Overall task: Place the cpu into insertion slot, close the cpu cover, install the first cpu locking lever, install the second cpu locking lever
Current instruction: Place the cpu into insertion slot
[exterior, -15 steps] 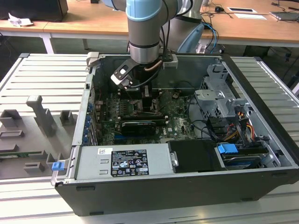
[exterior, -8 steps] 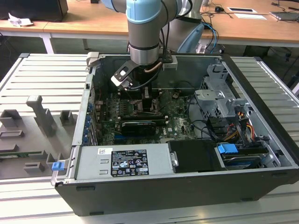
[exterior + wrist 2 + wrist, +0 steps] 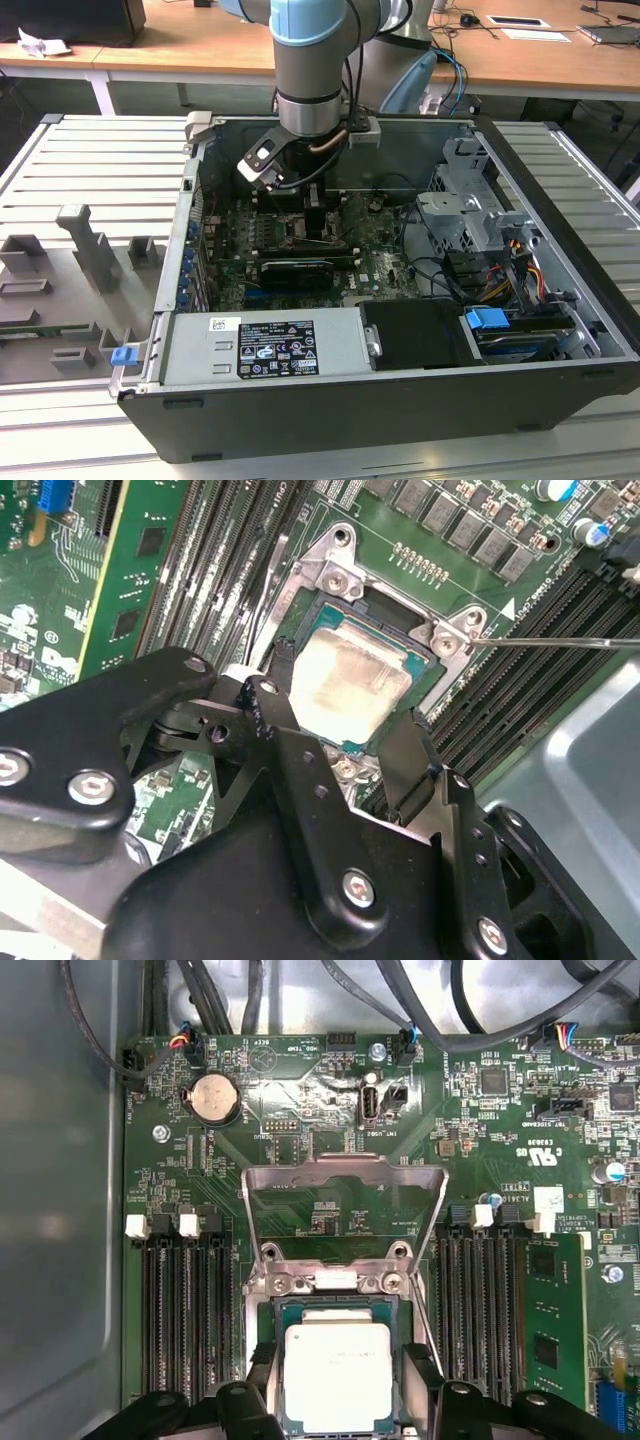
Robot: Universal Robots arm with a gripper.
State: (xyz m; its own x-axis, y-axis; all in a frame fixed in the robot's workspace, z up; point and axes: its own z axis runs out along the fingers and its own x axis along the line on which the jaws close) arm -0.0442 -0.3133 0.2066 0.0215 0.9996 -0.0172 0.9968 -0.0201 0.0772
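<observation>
A: The end effector [image 3: 340, 725], where does it stand now?
B: Low over the socket, in the upper middle of the exterior view, inside the open computer case [image 3: 400, 410]. In the second wrist view it straddles the cpu [image 3: 345, 680]. It is open and does not grip the chip's edges, but only stands beside them.
A: And the cpu itself?
B: It lies flat in the insertion slot [image 3: 330, 1282], metal top upward, and it looks level with the rim.
A: How do you judge it will handle?
B: I think it is very light and stiff, but delicate. The smooth lid can slip, and the contacts below would probably bend if it came down tilted. I would take it only by two opposite edges and keep it flat.
A: What is around it?
B: In the first wrist view the cpu cover [image 3: 345, 1168] stands up open, hinged at one edge of the slot, so it is not yet closed. A thin wire lever [image 3: 560, 640] sticks out free beside the slot. Memory slots [image 3: 180, 1320] run on both sides, on the green motherboard [image 3: 300, 1110]. The case rests on a grey ribbed worktop [image 3: 100, 160].
</observation>
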